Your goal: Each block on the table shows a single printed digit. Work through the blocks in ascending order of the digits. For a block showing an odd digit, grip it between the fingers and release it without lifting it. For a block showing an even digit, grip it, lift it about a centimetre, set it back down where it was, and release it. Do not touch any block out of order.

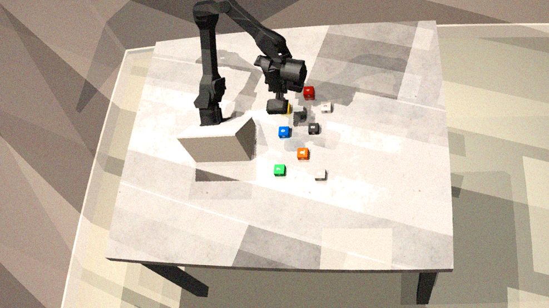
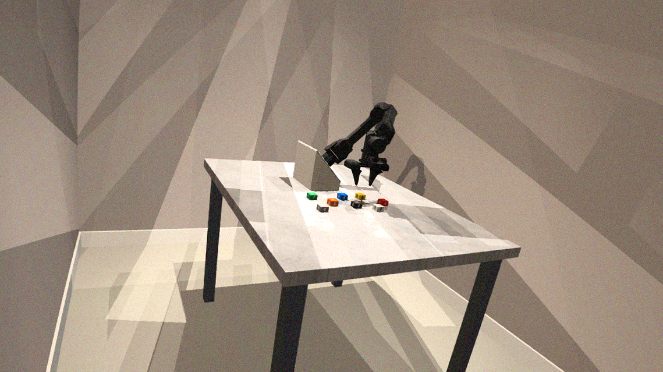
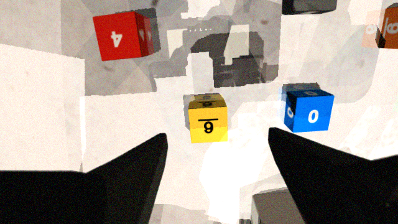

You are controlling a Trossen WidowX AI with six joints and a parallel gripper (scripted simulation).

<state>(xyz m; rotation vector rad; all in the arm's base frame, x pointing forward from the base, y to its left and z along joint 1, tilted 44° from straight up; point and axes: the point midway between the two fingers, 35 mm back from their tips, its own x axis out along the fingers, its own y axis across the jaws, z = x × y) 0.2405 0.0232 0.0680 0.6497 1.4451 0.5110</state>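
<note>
My gripper is open and empty, its fingertips well above the table. A yellow block lies below and ahead of the fingers; its digit reads as an underlined 9 seen upside down. The arm partly hides it in the top view. The red 4 block and blue 0 block stand apart from it. A black 2 block and green 7 block also stand on the table.
A white block stands near the red one. An orange block and a pale grey block are farther off, digits unclear. A wedge-shaped stand is beside the arm's base.
</note>
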